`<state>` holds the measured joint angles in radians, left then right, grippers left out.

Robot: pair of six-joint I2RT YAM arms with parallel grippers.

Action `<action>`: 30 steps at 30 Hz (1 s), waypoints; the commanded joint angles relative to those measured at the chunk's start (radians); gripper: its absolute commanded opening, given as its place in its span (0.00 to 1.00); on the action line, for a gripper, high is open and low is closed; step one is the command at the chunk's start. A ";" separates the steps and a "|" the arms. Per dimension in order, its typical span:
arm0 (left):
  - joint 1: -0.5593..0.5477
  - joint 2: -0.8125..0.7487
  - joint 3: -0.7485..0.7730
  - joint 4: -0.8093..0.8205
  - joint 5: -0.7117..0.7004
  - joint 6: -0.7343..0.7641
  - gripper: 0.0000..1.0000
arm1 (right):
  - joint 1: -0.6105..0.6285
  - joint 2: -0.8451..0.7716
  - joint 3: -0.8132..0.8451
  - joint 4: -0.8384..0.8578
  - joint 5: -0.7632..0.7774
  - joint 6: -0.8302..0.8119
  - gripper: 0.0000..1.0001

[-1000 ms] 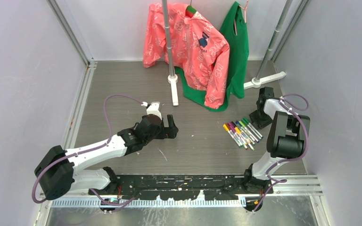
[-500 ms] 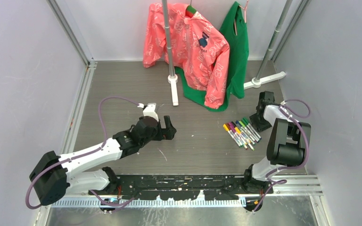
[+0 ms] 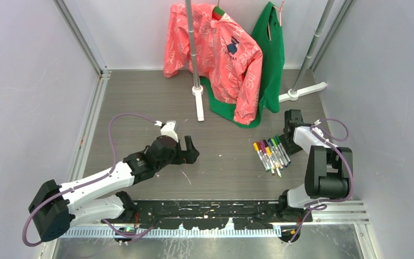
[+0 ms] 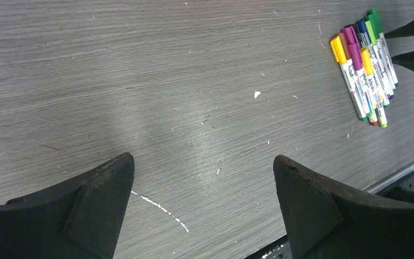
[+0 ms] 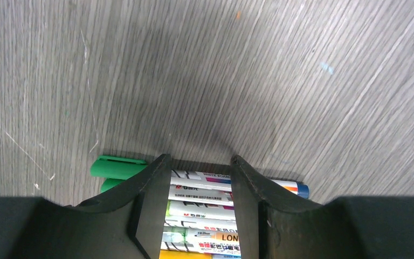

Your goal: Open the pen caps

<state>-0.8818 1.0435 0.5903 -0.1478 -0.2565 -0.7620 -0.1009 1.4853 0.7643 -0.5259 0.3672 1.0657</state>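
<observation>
Several pens with white barrels lie side by side on the grey table, right of centre. Their coloured pen caps, yellow, purple and green, all sit on the pens. My right gripper stands low over the far side of the row. Its open jaws straddle the white barrels, which run crosswise beneath both fingers. Two green caps stick out to the left. My left gripper hovers wide open over bare table, well left of the pens.
A pink jacket and a green garment hang from a rack at the back. Its pole and white foot stand on the table. Grey walls close both sides. A metal rail runs along the near edge.
My right gripper has swung slightly left, and the row has slid left and turned a little. The left arm has drawn back slightly to the left, still open.
</observation>
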 commanded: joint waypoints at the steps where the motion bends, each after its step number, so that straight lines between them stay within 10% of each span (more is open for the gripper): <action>1: -0.005 -0.042 -0.005 -0.024 0.026 -0.017 1.00 | 0.064 0.006 -0.056 -0.088 -0.018 0.132 0.50; 30: -0.005 -0.182 -0.061 -0.171 0.083 -0.040 0.98 | 0.508 0.067 -0.044 -0.150 0.084 0.644 0.50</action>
<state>-0.8818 0.8852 0.5282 -0.3092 -0.1802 -0.7868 0.3569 1.4799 0.7479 -0.6365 0.5365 1.5745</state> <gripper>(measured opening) 0.983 0.502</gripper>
